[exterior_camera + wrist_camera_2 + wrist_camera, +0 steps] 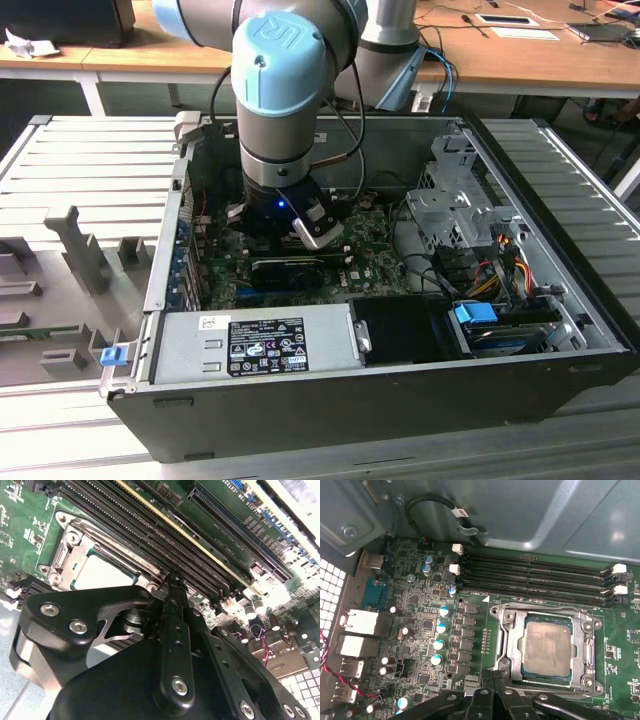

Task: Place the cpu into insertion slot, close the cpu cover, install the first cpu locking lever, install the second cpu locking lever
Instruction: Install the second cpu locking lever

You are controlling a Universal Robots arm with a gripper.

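The cpu point(547, 647) lies flat in the motherboard socket, its dull silver top facing up. The cpu cover point(512, 645), a silver metal frame, lies down around it, so the insertion slot is hidden beneath them. In the second wrist view the cpu point(102, 572) and cpu cover point(65, 555) sit just beyond the black fingers. My gripper point(492, 680) hangs at the socket's corner nearest the voltage chips, fingers together with nothing seen between them. The tips point(171, 580) meet at the socket edge beside the memory slots. In the exterior view the gripper point(290, 235) reaches down inside the open computer case.
Long black memory slots point(535, 580) run along one side of the socket. Blue-topped capacitors point(440, 630) stand on a neighbouring side. A grey case wall point(545, 515) and black cable point(435, 505) lie beyond. A power supply point(250, 345), drive cage point(450, 200) and black card point(290, 270) crowd the case.
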